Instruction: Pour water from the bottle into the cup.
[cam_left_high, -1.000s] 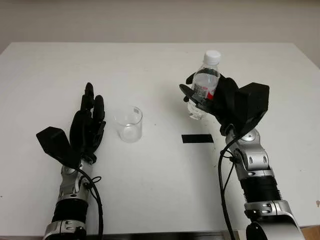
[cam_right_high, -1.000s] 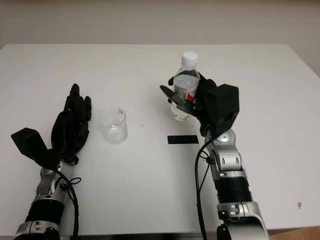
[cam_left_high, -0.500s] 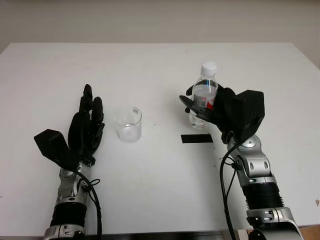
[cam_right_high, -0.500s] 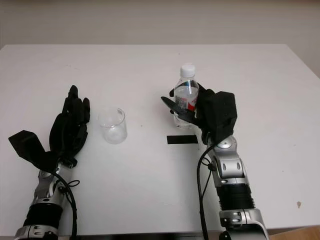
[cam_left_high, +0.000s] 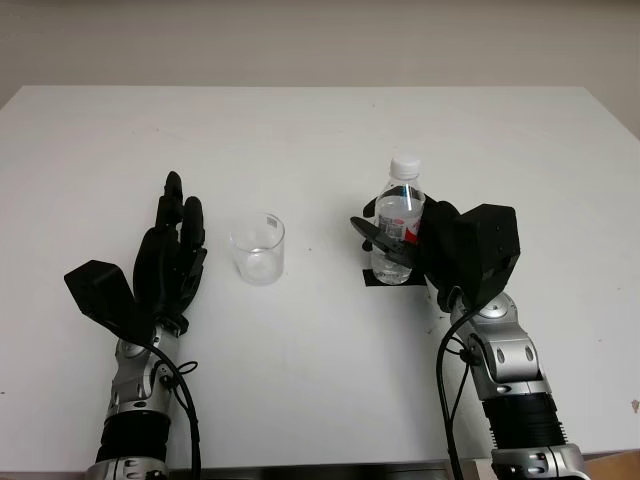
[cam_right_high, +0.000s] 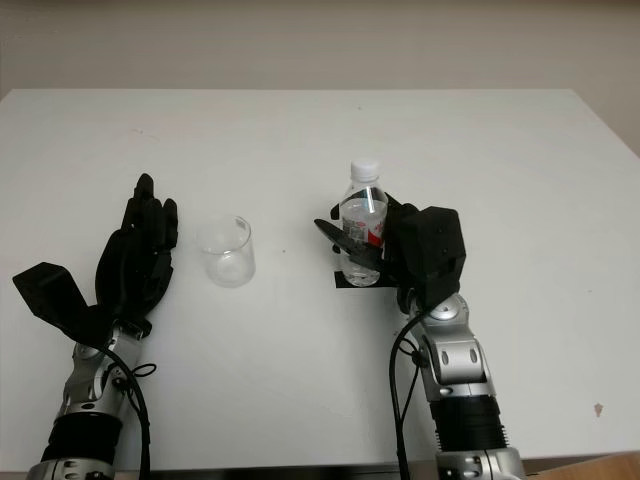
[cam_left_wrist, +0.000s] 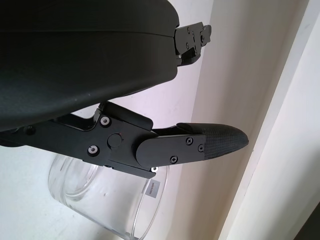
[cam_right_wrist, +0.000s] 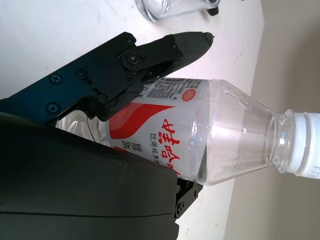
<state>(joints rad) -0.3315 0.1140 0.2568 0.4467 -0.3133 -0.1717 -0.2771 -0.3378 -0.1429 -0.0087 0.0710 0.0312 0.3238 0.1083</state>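
A clear water bottle (cam_left_high: 400, 222) with a white cap and red label stands upright at right of centre. My right hand (cam_left_high: 372, 226) is shut on the bottle, fingers wrapped around its labelled middle (cam_right_wrist: 165, 127). The bottle's base sits over a black tape mark (cam_right_high: 341, 281); I cannot tell whether it touches the table. A clear glass cup (cam_left_high: 257, 248) stands upright on the table to the left of the bottle. My left hand (cam_left_high: 180, 215) is open just left of the cup, one finger (cam_left_wrist: 195, 145) close beside its wall (cam_left_wrist: 105, 205).
The white table (cam_left_high: 320, 130) stretches wide behind both hands, with its far edge against a pale wall. Both forearms come up from the near edge, with cables along them.
My right hand has brought the bottle nearer and lower, from above the table down over the black mark. The left hand and the cup have stayed put.
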